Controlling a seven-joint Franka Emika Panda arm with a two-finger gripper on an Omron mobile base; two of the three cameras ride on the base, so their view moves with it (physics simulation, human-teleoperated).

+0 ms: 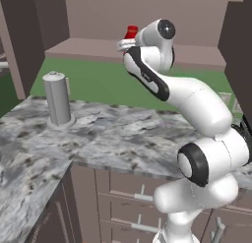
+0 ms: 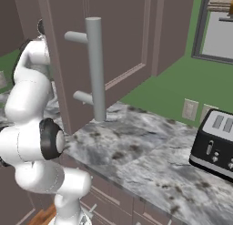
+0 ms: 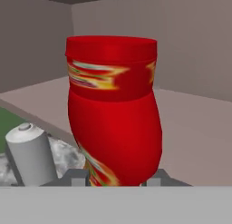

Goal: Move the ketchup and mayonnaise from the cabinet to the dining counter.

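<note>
The ketchup (image 3: 113,114), a red squeeze bottle with a yellowish label, stands close up in the hand view, its lower end between my two fingertips (image 3: 77,175). My gripper (image 3: 117,177) is shut on it. In the left base view the red cap of the ketchup (image 1: 131,30) pokes out behind my gripper (image 1: 125,43), just above the plain shelf of the cabinet (image 1: 88,47). The cabinet's open door (image 2: 132,33) with its long grey bar handle (image 2: 95,69) hangs beside the arm. The mayonnaise and the dining counter are out of view.
A grey metal canister (image 1: 58,99) stands on the marbled kitchen worktop (image 1: 123,134) below the cabinet, left of the arm. A black toaster (image 2: 214,144) sits at the worktop's right end. Drawers run under the worktop.
</note>
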